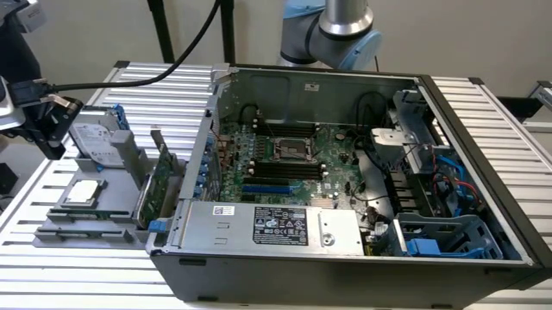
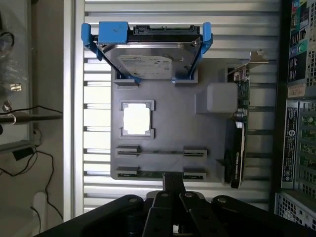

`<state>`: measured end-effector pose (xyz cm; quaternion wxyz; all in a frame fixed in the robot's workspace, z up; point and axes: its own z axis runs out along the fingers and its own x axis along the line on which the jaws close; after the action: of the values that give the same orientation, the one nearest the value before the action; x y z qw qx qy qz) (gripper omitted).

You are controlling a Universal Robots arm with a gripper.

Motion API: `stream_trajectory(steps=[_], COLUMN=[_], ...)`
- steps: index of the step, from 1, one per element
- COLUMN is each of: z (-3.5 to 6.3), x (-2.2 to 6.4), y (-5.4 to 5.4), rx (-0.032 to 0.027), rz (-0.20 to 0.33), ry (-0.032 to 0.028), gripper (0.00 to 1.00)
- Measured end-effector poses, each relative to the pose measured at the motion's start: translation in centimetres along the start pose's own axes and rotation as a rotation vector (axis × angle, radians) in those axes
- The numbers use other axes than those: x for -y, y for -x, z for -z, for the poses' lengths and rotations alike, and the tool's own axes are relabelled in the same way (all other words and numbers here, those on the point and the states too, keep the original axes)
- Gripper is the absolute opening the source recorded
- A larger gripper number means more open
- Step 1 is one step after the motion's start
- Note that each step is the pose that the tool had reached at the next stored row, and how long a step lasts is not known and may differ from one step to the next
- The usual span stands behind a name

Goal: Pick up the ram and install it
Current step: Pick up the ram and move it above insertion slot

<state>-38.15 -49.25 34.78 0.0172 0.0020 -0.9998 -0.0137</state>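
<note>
Ram [image 2: 150, 173] on edge in gray tray [image 2: 168, 118], long axis 9-to-3 in exterior view; hand [image 2: 174, 177] closed, empty, above about the ram's middle.

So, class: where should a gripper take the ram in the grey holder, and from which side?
Likely mid-length, pinching its flat faces from above: the ram stands on edge in the grey holder, ends seated in brackets, so only the middle span is free.
</note>
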Motion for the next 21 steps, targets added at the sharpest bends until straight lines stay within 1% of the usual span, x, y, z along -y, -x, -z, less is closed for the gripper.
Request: stream_trajectory(steps=[2, 3, 21], z=[0.00, 0.00, -0.41], x=[0.00, 0.00, 0.01], y=[0.00, -0.02, -0.01], rx=[-0.0001, -0.0004, -0.0093], rz=[0.001, 0.010, 0.335], ry=[-0.0003, -0.0007, -0.0119], gripper=[0.00, 0.00, 0.00])
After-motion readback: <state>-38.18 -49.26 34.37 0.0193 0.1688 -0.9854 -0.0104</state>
